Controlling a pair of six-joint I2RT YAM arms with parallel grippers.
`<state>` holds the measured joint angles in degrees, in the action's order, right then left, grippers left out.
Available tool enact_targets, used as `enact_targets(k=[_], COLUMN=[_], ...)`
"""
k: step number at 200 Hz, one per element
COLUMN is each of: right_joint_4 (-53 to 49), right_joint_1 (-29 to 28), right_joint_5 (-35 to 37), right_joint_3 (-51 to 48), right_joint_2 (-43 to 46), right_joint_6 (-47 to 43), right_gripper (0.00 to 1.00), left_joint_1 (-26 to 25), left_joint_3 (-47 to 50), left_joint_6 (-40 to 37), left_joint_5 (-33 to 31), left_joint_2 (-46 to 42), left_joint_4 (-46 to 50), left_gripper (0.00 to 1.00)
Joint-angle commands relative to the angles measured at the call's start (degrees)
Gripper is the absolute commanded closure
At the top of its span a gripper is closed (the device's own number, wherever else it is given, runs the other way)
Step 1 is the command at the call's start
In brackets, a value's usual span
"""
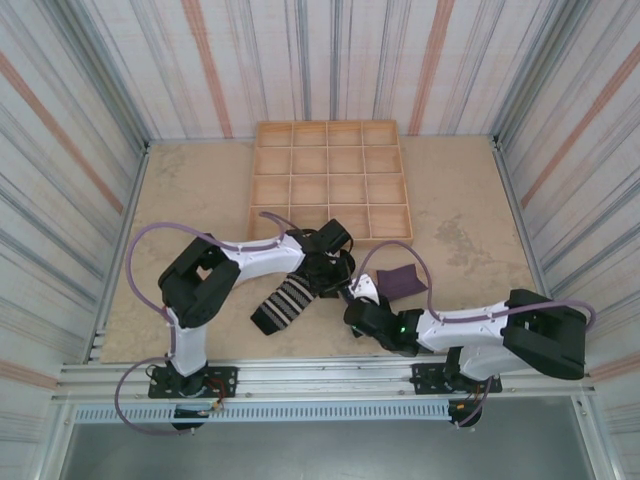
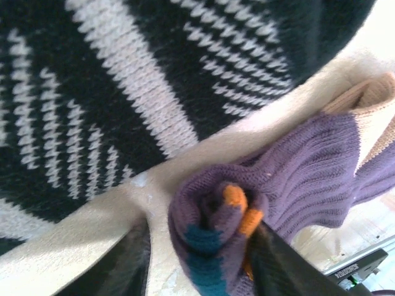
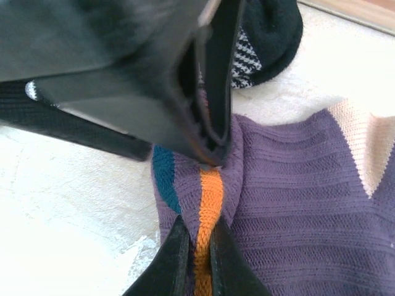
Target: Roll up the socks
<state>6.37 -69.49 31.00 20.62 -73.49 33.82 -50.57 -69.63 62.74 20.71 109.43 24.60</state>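
Right hand [image 3: 199,225] and left hand [image 2: 200,229] both on the purple knitted sock [image 3: 296,203]

Black fingers [image 3: 173,262] of the right hand, seen from its own wrist camera, are pressed nearly together. The orange stripe of the purple knitted sock is pinched between them. A teal band runs beside that stripe, and a tan heel patch shows toward the right edge of the same fabric. Just beyond the pinch, the left hand reaches in from above. Its dark fingers meet the sock at the top of the orange stripe, so the two hands are almost touching.

From the left wrist, that end of the sock is a tight roll, purple outside with orange and teal coiled within. The left hand's fingers stand either side of the roll and are opening. One finger lies against the fabric, while a sliver of table shows beside the other. The rest of the sock lies flat, off to the right.

A black-and-white striped knitted sock [image 1: 285,300] lies flat just beside the roll. From above it slants across the beige table [image 1: 460,200] between the two arms, left of the meeting hands. The purple knitted sock's body lies right of them. A shallow wooden tray [image 1: 345,160], divided into square compartments, sits just beyond the hands toward the back of the table.
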Motion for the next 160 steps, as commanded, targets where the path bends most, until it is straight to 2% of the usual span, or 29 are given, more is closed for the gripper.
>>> enact_targets(k=[1,13,22,63,96,119,137,160], right_joint_4=[-2.21,0.12,1.34,1.61,-1.84,-8.98,-10.76,-11.79], right_joint_1=[2.77,5.47,7.86,20.80,34.46,41.83,44.88,45.66], right_joint_5=[-9.63,-13.81,-17.45,-33.66,-47.09,-53.63,-56.09,-55.65], right_joint_3=[-4.87,-7.54,-9.39,-15.73,-20.57,-20.88,-20.80,-20.41], right_joint_2=[1.77,4.86,7.52,20.41,31.09,36.56,36.90,34.27], right_joint_6=[4.52,6.38,7.77,14.43,20.03,21.27,23.19,26.21], right_gripper=[1.00,1.00,1.00,1.00,1.00,1.00,1.00,1.00], left_joint_1=[0.23,0.12,0.03,-1.61,-4.01,-5.15,-5.51,-5.92], left_joint_3=[1.78,2.94,4.12,8.44,8.44,8.51,7.25,5.18], left_joint_6=[1.48,1.68,2.11,1.04,-0.69,0.08,0.10,-0.23], left_joint_5=[0.31,-0.29,-1.13,-6.01,-8.61,-9.57,-8.46,-7.43], left_joint_2=[-3.67,-5.11,-6.44,-10.71,-10.32,-9.32,-7.21,-4.46], left_joint_4=[-2.71,-4.97,-6.38,-13.31,-14.49,-16.09,-16.34,-16.22], left_gripper=[0.44,0.39,0.32,0.17,0.17,0.22,0.28,0.32])
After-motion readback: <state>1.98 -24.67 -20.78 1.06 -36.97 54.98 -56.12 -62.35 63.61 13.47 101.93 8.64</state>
